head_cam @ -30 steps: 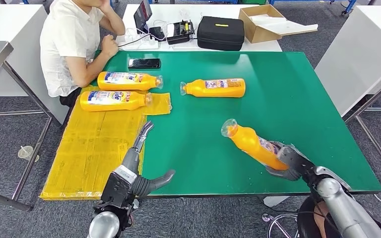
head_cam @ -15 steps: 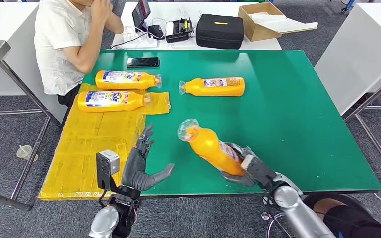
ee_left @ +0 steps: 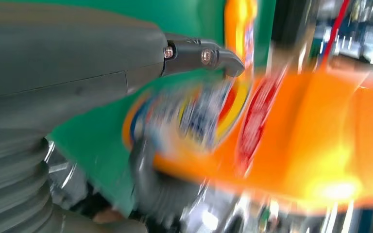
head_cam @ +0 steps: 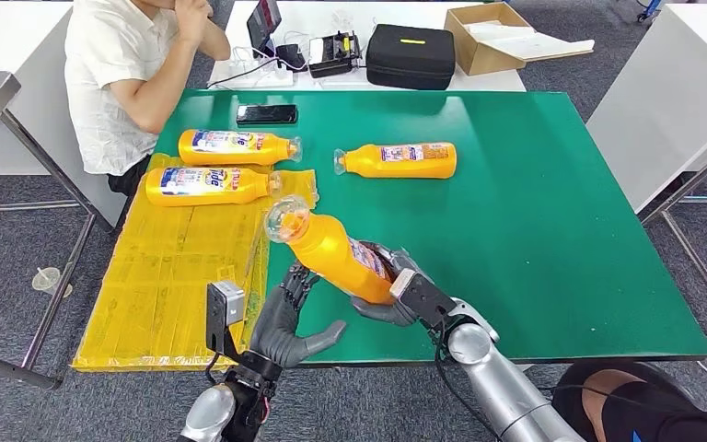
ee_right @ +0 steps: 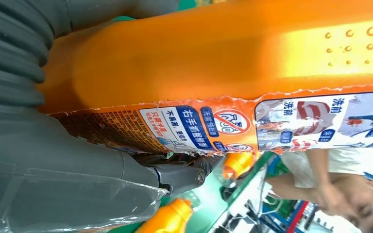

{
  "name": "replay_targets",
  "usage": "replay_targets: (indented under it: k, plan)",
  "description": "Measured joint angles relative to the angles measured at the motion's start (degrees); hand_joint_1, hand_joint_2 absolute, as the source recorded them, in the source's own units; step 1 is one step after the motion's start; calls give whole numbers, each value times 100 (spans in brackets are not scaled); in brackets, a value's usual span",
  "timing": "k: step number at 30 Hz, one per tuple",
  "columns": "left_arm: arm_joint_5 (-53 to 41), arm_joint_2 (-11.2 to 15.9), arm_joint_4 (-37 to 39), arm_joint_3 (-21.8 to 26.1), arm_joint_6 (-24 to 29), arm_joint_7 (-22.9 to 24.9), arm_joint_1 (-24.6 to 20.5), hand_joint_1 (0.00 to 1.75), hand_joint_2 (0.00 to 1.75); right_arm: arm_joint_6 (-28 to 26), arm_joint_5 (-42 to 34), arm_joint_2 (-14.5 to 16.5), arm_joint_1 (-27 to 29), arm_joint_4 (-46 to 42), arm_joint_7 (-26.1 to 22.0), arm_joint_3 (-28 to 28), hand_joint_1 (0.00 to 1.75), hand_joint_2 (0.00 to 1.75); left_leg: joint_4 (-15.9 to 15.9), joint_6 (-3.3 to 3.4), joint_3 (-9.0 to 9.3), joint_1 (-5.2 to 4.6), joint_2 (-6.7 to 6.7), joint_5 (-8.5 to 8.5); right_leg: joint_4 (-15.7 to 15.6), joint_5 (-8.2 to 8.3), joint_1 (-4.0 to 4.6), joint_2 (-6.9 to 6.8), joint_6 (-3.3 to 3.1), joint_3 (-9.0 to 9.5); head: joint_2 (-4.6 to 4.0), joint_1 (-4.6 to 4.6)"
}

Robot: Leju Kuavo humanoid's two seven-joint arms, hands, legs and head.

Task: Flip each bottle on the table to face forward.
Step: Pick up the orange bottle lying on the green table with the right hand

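1. My right hand [head_cam: 396, 293] holds the lifted bottle [head_cam: 331, 250] by its lower end, with the fingers closed around it; the bottle is tilted in the air above the near edge of the counter [head_cam: 534, 230], and its clear cap points up and toward my left side

2. My left hand [head_cam: 287, 322] is just below this bottle with the fingers wide apart and holding nothing; I cannot tell if they touch it

3. In the right wrist view, the bottle's label [ee_right: 233, 124] is turned to my palm side

4. Two bottles [head_cam: 230, 166] lie side by side at the far left, the nearer one on the yellow sheet [head_cam: 170, 276], and both show a printed label on top. I think these are finished

5. A third bottle [head_cam: 396, 160] lies alone near the middle, showing a narrow label, and I judge it may need a turn later

6. So the work is about half done, as I estimate

7. The counter is green. A phone [head_cam: 266, 114] lies on it, and a person [head_cam: 129, 74] sits at the far left corner. Behind is a white table with a black case [head_cam: 411, 56] and a cardboard box [head_cam: 497, 37]. The floor is grey carpet
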Motion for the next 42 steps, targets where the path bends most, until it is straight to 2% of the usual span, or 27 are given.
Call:
replay_targets:
  k: [5, 11, 14, 20, 27, 33, 37, 39, 40, 42]
  plan:
    - [118, 22, 61, -76, -94, -153, -41, 0, 175, -13, 140, 282, -220, 263, -46, 11, 175, 175, 0, -1, 0, 2, -1, 1, 1, 0, 1, -1, 0, -3, 0, 2]
    - [-108, -49, 43, -31, 431, -428, -260, 0, 175, -113, 364, 610, -333, 520, 24, 187, 175, 175, 0, -1, -1, 2, -1, 2, 2, 0, 0, 0, 0, -3, 0, 2]
    - [35, -87, 25, 32, 490, -420, -353, 0, 175, -137, 424, 719, -335, 595, 24, 336, 175, 175, 1, -1, -2, 1, -1, 2, 2, 0, 0, -1, 0, -6, 0, 2]
    - [41, -119, 26, 134, 556, -553, -437, 0, 175, -136, 403, 839, -334, 700, -40, 529, 175, 175, 1, -1, -4, 1, 1, 2, 2, 0, 0, 0, 0, -12, 0, 1]
    - [-244, -152, 44, 225, 1045, -729, -568, 0, 175, -86, 350, 984, -336, 713, 35, 715, 175, 175, 1, -1, -6, 2, 3, 3, 2, 0, 0, 0, -1, -15, 0, 1]
    - [-198, -161, 100, 288, 1059, -708, -612, 0, 175, -87, 286, 1017, -339, 712, 87, 773, 175, 175, 2, -1, -7, 1, 2, 3, 2, 0, -1, 0, -1, -15, 0, 2]
    - [243, -166, 164, 347, 713, -540, -632, 170, 175, -76, 181, 1019, -346, 713, 73, 808, 175, 175, 2, -1, -8, 1, 2, 3, 2, 0, 0, 0, -1, -16, 0, 1]
    - [495, -166, 210, 388, 399, -496, -646, 175, 175, -74, 108, 1017, -361, 716, 43, 811, 169, 175, 2, -1, -8, 1, 2, 3, 2, 0, 0, 0, -1, -16, 0, 1]
    - [567, -166, 228, 399, 274, -505, -654, 175, 175, -70, 63, 1014, -372, 718, 22, 811, 151, 175, 2, -1, -8, 1, 2, 3, 2, 0, 0, 0, -1, -16, 0, 1]
    - [650, -166, 258, 408, 80, -539, -663, 175, 175, -51, -28, 991, -387, 728, -36, 810, 66, 175, 2, -1, -8, 1, 2, 3, 2, 0, 0, 0, -1, -16, 0, 2]
